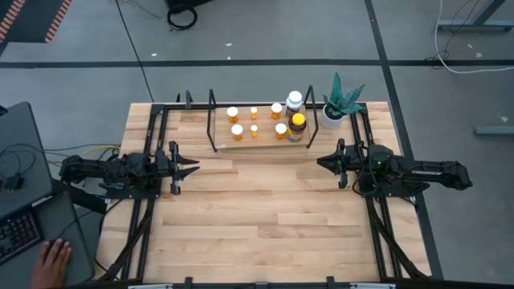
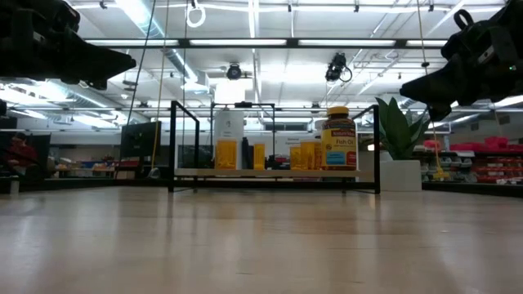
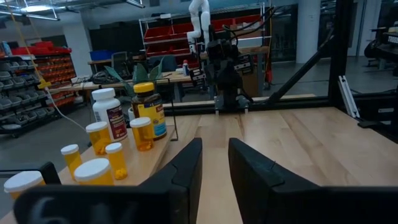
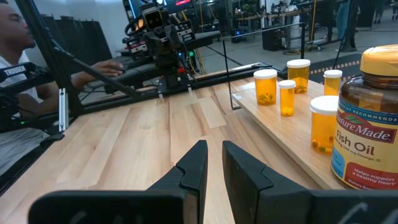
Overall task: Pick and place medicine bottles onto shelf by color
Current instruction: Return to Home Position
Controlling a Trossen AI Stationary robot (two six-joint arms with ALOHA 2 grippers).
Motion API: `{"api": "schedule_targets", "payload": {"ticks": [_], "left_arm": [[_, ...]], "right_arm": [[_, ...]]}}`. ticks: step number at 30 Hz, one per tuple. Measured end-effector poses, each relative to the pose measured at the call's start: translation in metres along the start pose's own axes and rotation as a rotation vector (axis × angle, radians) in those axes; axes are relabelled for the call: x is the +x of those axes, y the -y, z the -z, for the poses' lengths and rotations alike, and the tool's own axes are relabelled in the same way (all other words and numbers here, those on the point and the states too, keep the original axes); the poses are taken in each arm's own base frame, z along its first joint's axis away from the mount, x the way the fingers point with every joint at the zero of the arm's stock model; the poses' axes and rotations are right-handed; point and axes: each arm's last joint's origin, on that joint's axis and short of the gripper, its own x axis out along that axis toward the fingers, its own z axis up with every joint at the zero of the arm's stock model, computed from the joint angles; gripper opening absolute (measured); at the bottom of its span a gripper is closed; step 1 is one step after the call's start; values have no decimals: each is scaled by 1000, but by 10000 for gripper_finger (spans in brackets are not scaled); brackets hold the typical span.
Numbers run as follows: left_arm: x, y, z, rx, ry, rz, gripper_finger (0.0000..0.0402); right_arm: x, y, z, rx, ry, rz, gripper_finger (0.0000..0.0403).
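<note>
The shelf [image 1: 261, 138] stands at the table's far middle. On its board stand six small orange bottles [image 1: 237, 130] with white caps, a white bottle [image 1: 295, 101] and a dark amber bottle with a yellow lid [image 1: 298, 124]; the last two are at the shelf's right end. My left gripper [image 1: 193, 167] hovers at the table's left and points right. My right gripper [image 1: 324, 163] hovers at the table's right and points left. Both are empty, each with only a narrow gap between the fingers [image 3: 214, 155] [image 4: 214, 155]. Both hang above the tabletop in the low view.
A white pot with a green plant [image 1: 341, 108] stands just right of the shelf's right end loop. A person's hand [image 1: 52, 261] rests near a keyboard off the table's near left corner. Bare tabletop [image 1: 265, 217] lies between and in front of the grippers.
</note>
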Motion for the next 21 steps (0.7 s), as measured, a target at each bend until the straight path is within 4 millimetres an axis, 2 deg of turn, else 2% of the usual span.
{"api": "schedule_targets", "payload": {"ticks": [21], "left_arm": [[0, 0, 0, 0, 0, 0, 94]], "right_arm": [[0, 0, 0, 0, 0, 0, 57]]}}
